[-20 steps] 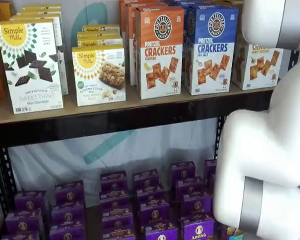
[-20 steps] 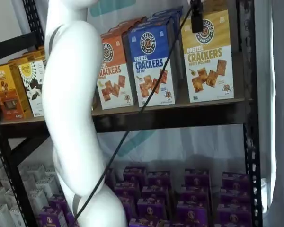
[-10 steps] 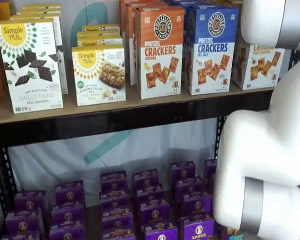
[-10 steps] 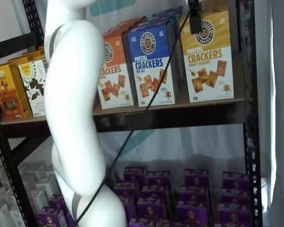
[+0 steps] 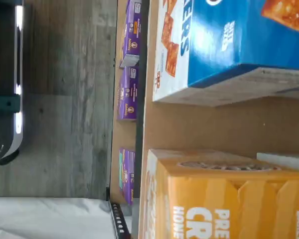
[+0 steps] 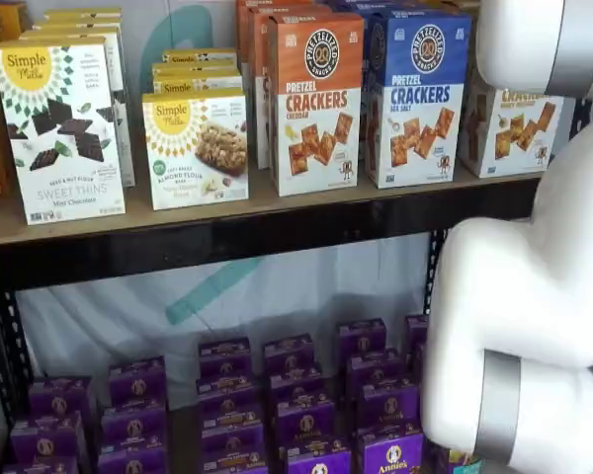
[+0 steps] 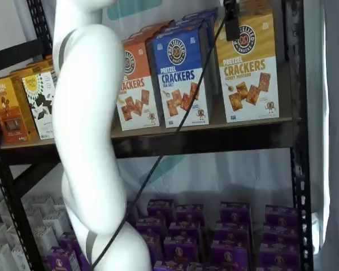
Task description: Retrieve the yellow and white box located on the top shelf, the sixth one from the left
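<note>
Tool at the yellow and white box on the top shelf

The yellow and white box (image 7: 248,65) stands upright at the right end of the top shelf (image 7: 214,138), just beside the blue-topped Pretzel Crackers box (image 7: 181,76), with the orange-topped one (image 7: 137,84) further left. In a shelf view only 1 black finger of the tool (image 7: 232,22) shows, hanging from the upper edge against the box's upper front with a black cable (image 7: 175,127) beside it, so I cannot tell whether the tool is wide or closed on the box. In a shelf view the white arm (image 6: 534,286) covers part of the box (image 6: 519,133). The wrist view shows the box's yellow top (image 5: 224,199) close up, apart from the blue carton (image 5: 229,45), and purple boxes (image 5: 129,94) on the lower shelf.
</note>
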